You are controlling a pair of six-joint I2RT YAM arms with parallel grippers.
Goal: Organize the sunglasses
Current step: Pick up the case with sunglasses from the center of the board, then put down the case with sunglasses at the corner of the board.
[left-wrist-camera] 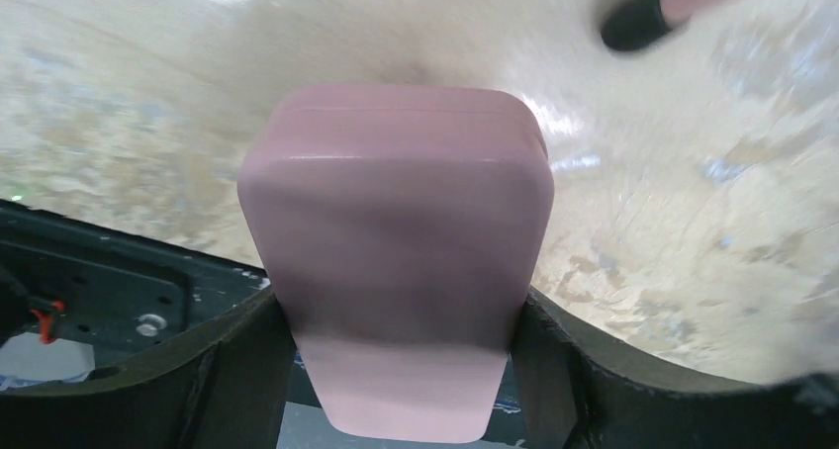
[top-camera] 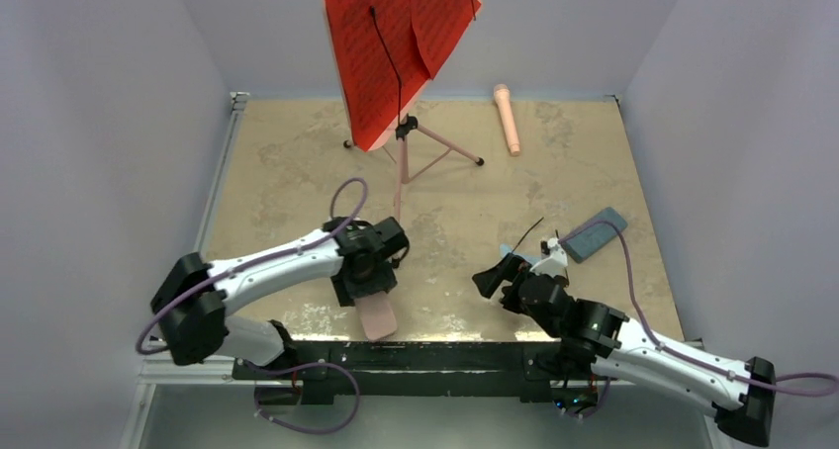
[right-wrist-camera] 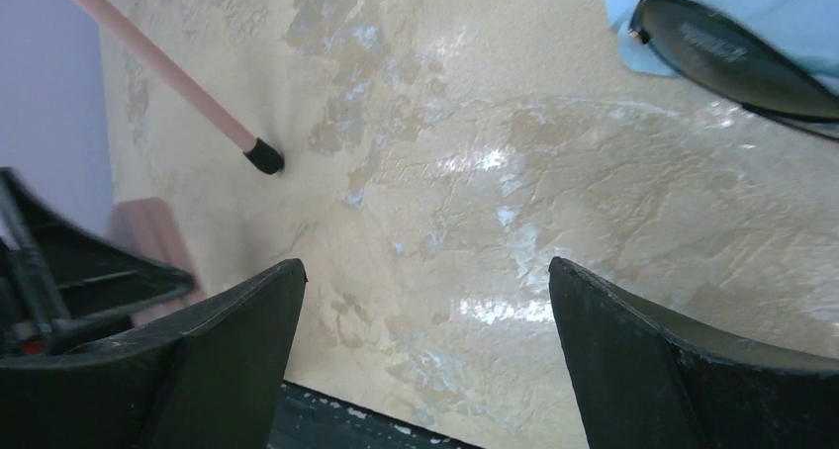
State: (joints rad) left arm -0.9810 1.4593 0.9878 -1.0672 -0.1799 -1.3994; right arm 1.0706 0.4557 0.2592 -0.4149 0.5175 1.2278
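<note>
My left gripper (top-camera: 370, 289) (left-wrist-camera: 401, 365) is shut on the pink oblong case (top-camera: 377, 317) (left-wrist-camera: 396, 261) at the table's near edge, one finger pressed against each long side. The black sunglasses (top-camera: 532, 239) (right-wrist-camera: 727, 53) lie right of centre on a light-blue cloth (top-camera: 514, 255) (right-wrist-camera: 792, 9), one thin arm sticking up. A white piece (top-camera: 551, 255) beside them is part of my right arm. My right gripper (top-camera: 492, 274) (right-wrist-camera: 425, 301) stands open over bare table, just left of the sunglasses, nothing between its fingers.
A grey-blue flat case (top-camera: 594, 234) lies right of the sunglasses. A pink tripod stand (top-camera: 404, 162) holding a red sheet (top-camera: 396, 44) stands at back centre; one foot (right-wrist-camera: 263, 156) is close to my left gripper. A pink stick (top-camera: 508, 119) lies at the back. Walls enclose three sides.
</note>
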